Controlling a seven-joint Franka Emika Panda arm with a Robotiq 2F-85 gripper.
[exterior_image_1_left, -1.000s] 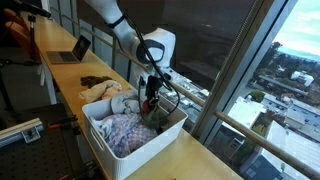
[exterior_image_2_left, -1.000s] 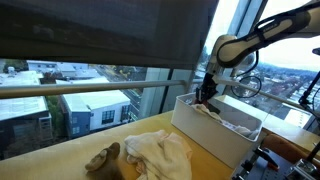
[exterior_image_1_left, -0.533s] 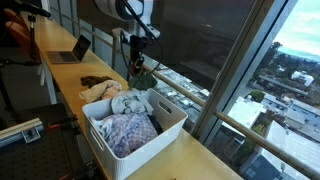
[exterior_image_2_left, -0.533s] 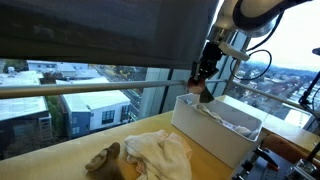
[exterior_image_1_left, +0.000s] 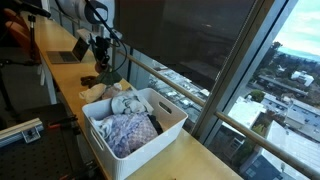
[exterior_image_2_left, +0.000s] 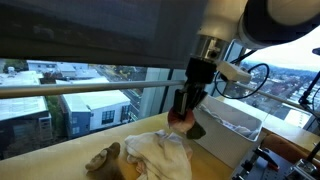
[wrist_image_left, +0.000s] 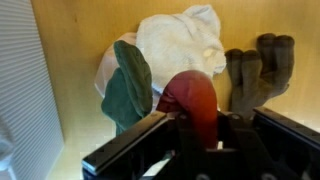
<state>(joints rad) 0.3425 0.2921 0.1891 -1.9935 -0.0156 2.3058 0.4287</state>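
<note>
The fingers (wrist_image_left: 160, 124) pinch a dark red and green cloth by one end, so it hangs limp straight below them, over the loose laundry on the tabletop (wrist_image_left: 80, 30). Beneath the fingers lie a white cloth (wrist_image_left: 185, 45) and brown gloves (wrist_image_left: 255, 72). The white laundry basket (exterior_image_2_left: 215, 126) stands just beside the fingers, already heaped with clothes.

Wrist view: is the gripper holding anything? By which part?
Yes. The gripper is shut on a dark red and green cloth, pinched at the end nearest the camera. The rest of it bunches out past the fingertips.
</note>
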